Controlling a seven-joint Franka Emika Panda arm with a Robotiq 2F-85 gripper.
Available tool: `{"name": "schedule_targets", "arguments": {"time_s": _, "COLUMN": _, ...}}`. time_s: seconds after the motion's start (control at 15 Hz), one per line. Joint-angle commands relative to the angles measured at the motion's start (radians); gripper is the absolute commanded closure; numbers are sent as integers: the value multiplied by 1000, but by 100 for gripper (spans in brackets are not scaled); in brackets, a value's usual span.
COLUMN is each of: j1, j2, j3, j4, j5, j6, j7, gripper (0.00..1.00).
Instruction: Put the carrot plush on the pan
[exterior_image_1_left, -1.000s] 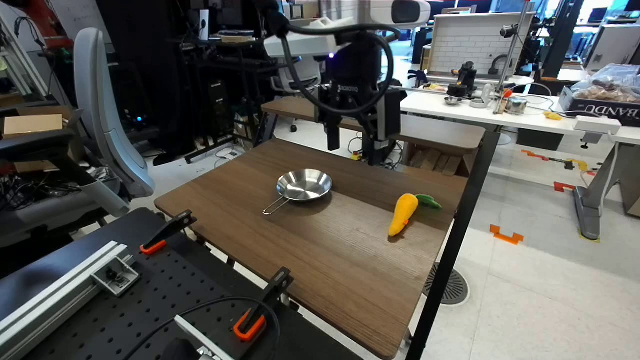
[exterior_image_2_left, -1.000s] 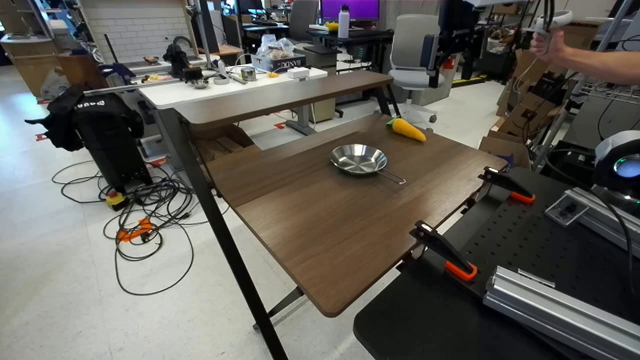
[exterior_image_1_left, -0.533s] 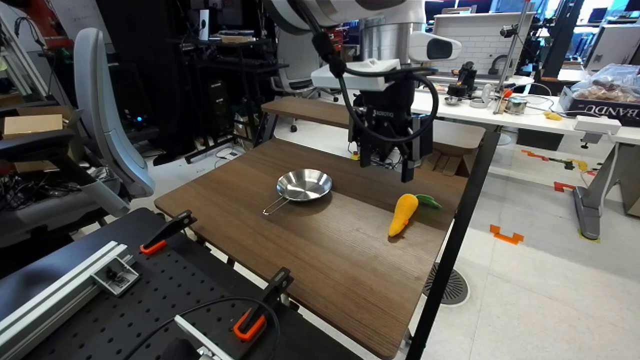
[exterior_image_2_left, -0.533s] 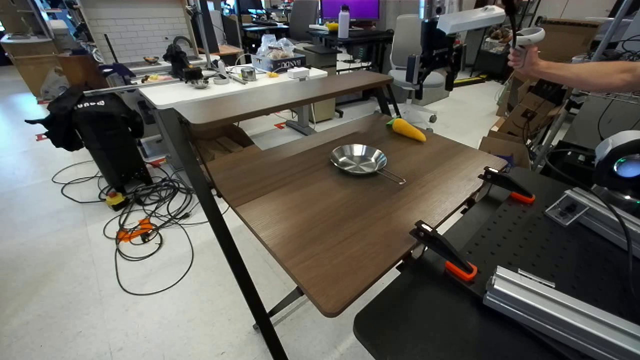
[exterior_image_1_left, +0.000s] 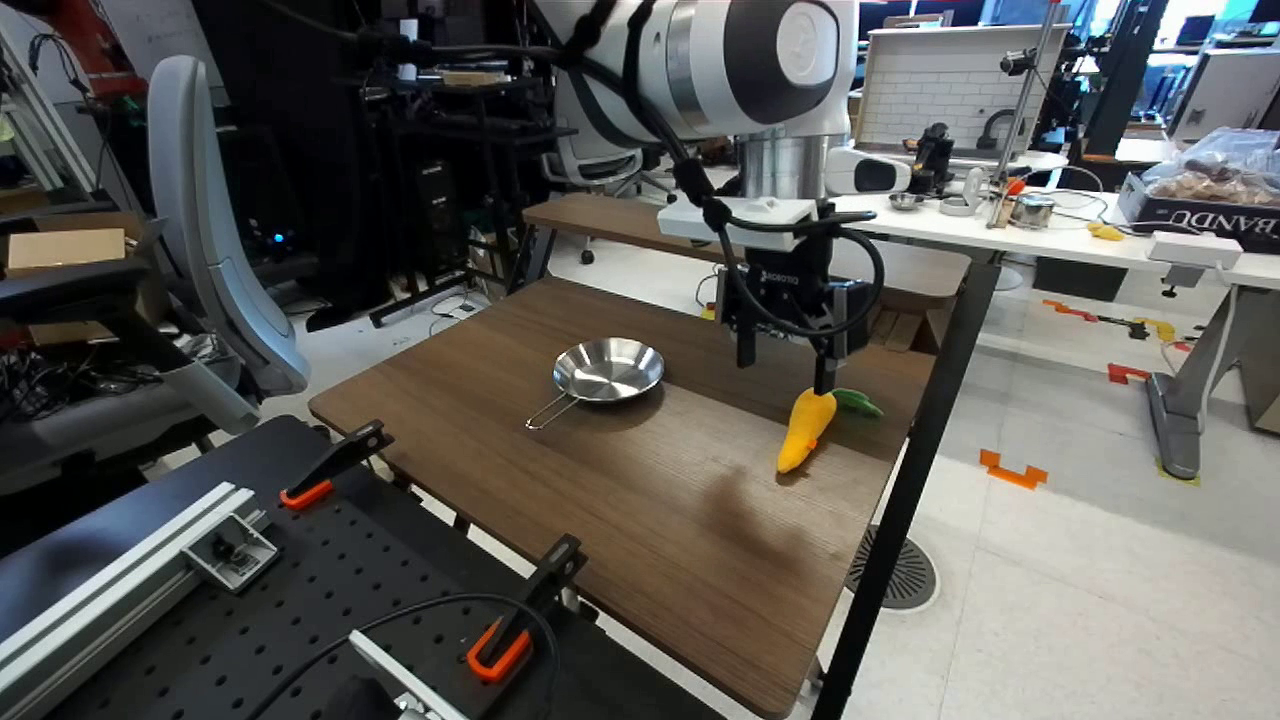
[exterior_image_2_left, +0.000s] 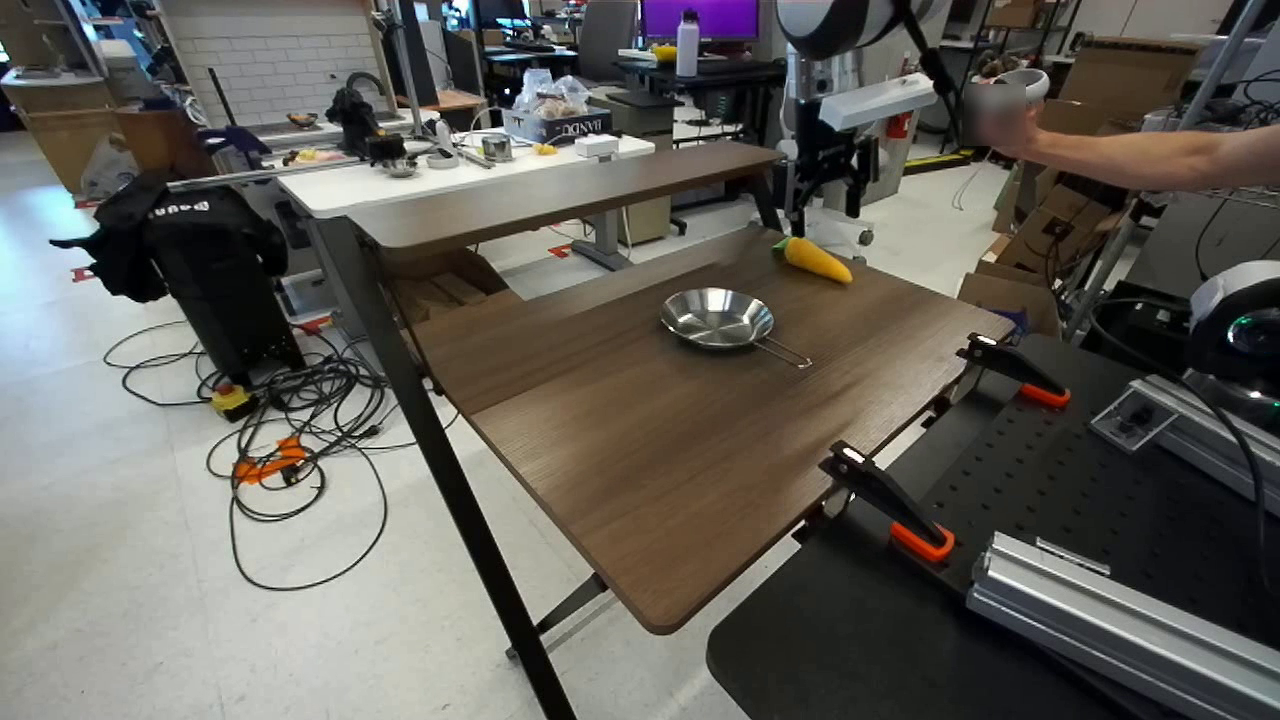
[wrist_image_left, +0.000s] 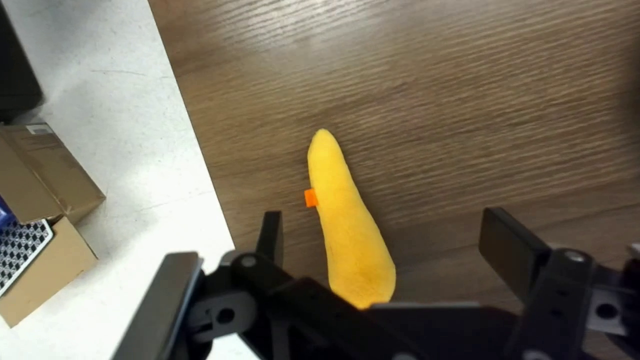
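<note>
One gripper (wrist_image_left: 384, 235), its two fingers (wrist_image_left: 510, 250) spread wide and unclenched, hangs over one carrot plush (wrist_image_left: 350, 235), which in the wrist view lies between them; whether a fingertip touches it I cannot tell; its one green tuft (exterior_image_1_left: 858, 402), hidden there by the gripper's own body, shows in both exterior views; the plush rests on one brown table (exterior_image_2_left: 680, 470); one pan (exterior_image_1_left: 608, 372) sits there too, well apart; one raised shelf (exterior_image_2_left: 560, 190) runs along a side; two orange-and-black clamps (exterior_image_2_left: 885, 497) and one black perforated bench (exterior_image_2_left: 1060, 480) border another edge.
</note>
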Motion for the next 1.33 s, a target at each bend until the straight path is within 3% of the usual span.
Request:
{"name": "schedule_targets", "arguments": {"time_s": 0.0, "j1": 18, "j2": 104, "j3": -9, "j4": 127, "j5": -14, "j6": 4, "j7": -27, "gripper": 0}}
{"name": "schedule_targets", "arguments": {"time_s": 0.53, "j1": -6, "j2": 150, "j3": -31, "j4": 201, "j5": -11, "j6": -19, "j7": -78, "gripper": 0}}
{"name": "schedule_targets", "arguments": {"time_s": 1.27, "j1": -3, "j2": 180, "j3": -32, "j4": 153, "j5": -28, "j6": 94, "j7": -118, "gripper": 0}}
